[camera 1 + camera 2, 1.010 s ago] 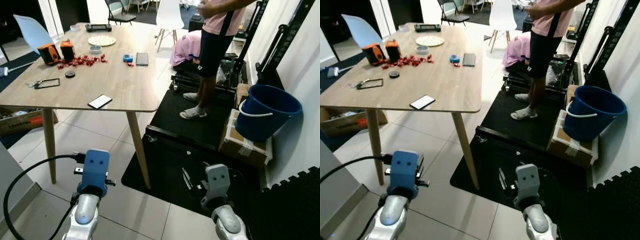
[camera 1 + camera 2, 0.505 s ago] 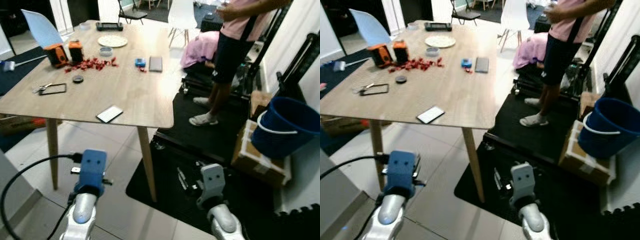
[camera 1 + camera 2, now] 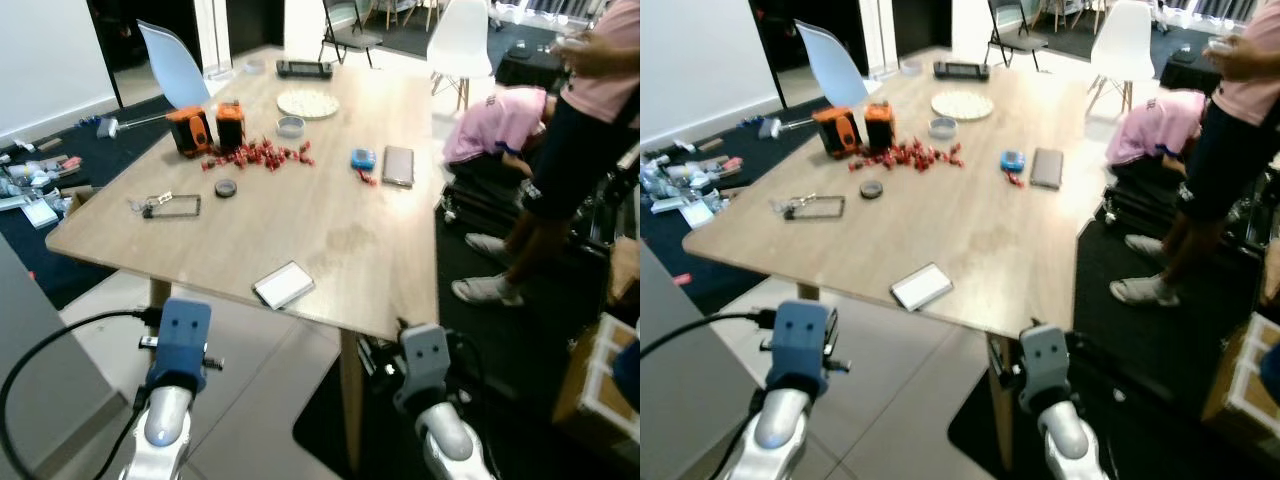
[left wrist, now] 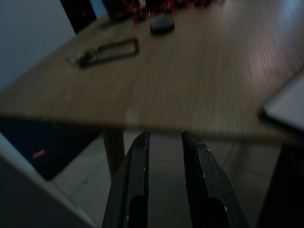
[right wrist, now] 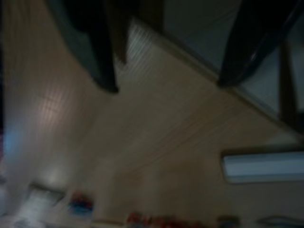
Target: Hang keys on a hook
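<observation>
Left eye view: keys (image 3: pixel 168 206) lie flat on table (image 3: pixel 340 235) far left | light, loose, jangly metal; likely best pinched at ring | left end effector (image 4: pixel 164 142) narrowly parted, empty | right end effector (image 5: pixel 166 83) spread, empty

Both silver arms were held low and forward. The left gripper (image 4: pixel 164 137) pointed ahead, its two black fingers nearly parallel with a narrow gap between them. The right gripper (image 5: pixel 164 83) had its fingers spread wide apart.
</observation>
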You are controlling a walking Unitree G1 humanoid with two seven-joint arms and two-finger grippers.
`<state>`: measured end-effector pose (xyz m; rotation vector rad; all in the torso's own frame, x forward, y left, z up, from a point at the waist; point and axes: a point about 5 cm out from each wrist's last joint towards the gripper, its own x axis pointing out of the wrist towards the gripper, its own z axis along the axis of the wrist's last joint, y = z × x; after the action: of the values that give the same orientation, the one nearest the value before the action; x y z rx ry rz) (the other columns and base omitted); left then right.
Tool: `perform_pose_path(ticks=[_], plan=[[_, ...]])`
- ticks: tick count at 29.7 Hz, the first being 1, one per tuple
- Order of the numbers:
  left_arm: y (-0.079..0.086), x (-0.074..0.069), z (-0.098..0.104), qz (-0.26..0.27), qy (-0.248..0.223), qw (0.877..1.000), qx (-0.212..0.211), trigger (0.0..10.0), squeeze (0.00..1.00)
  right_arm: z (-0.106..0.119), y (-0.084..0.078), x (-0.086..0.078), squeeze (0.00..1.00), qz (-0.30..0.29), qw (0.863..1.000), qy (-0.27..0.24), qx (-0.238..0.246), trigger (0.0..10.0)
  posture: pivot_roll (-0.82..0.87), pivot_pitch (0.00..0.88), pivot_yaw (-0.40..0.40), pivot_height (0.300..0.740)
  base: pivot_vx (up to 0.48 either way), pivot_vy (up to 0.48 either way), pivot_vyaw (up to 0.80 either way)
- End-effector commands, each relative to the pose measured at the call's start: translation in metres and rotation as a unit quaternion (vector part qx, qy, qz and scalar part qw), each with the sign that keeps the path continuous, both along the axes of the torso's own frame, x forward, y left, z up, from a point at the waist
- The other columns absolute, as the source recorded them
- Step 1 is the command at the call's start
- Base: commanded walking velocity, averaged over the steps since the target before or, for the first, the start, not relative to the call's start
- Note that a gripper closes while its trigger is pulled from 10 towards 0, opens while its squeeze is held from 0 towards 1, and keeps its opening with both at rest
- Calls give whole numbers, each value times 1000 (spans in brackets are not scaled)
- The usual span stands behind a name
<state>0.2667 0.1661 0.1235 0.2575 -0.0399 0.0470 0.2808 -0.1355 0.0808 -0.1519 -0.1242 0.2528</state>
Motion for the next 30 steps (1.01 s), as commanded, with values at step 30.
perform_pose_path(ticks=[30], plan=[[5,-1,1,22,-8,1000,-16,10000,0,-12,-8,-5,0,-17,999,30,6,10000,144,141,-35,740,216,0,0]])
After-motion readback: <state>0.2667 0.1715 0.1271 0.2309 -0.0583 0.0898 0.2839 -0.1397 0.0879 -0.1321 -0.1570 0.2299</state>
